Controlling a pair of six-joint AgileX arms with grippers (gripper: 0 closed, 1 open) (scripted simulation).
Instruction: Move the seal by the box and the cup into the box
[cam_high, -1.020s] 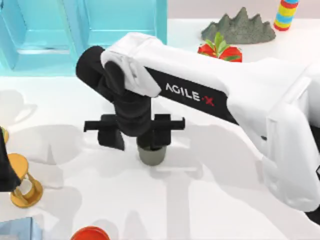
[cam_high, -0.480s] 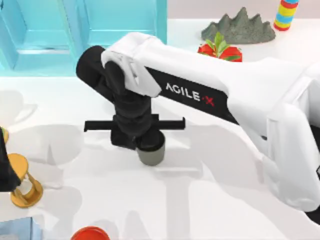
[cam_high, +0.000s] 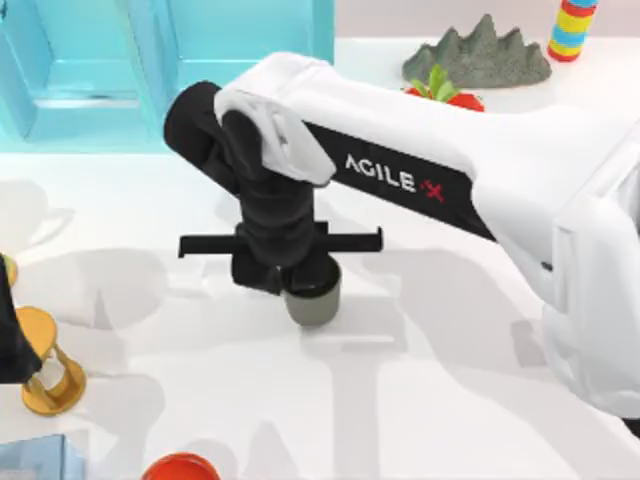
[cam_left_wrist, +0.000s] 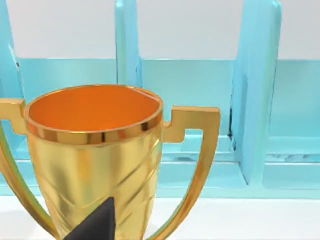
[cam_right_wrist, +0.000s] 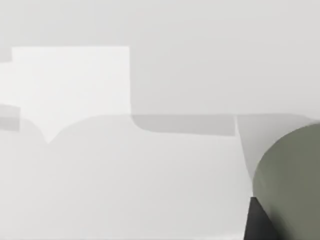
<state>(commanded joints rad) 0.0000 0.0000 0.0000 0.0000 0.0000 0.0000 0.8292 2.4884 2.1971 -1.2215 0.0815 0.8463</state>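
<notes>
While the top view hides its rim, right gripper (cam_high: 290, 282) clamped on the cup (cam_right_wrist: 295, 175), olive-grey wall close up.

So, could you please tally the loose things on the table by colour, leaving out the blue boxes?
Gold: 2, the trophy and the hourglass
Olive-grey: 1, the cup in the right tool
Red: 2, the dish and the leafy ornament
Grey: 1, the rock
Striped: 1, the stack
Total: 7
</notes>
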